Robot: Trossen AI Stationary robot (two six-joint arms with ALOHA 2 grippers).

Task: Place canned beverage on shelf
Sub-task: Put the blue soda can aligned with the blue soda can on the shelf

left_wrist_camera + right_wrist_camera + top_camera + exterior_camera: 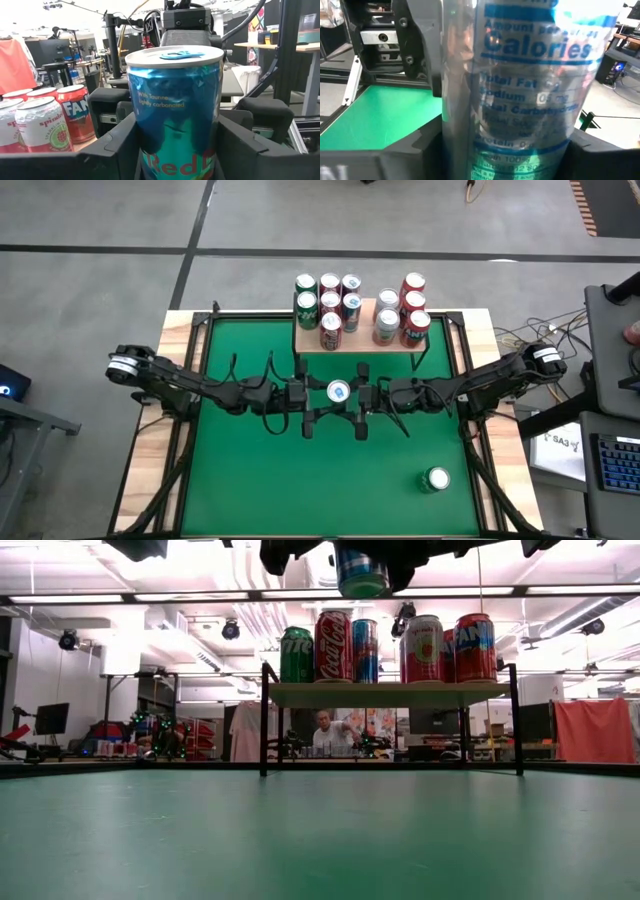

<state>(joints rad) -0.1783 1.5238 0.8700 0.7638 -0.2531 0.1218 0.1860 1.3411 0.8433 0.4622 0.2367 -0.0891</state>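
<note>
- Right now the blue can [338, 391] hangs in the air above the green counter [250, 470], short of the shelf [362, 340], between the left tool [312, 394] and the right tool [364, 395].
- Both tools sit against the can's sides; which one truly clamps it I cannot tell.
- Risk: if one lets go before the other holds firm, the can drops.
- Risk: crowded shelf; the can could topple standing cans [329, 305].

Blue can [361, 570] top cut off by low view's edge; both pincers' fingertips hidden.
</note>
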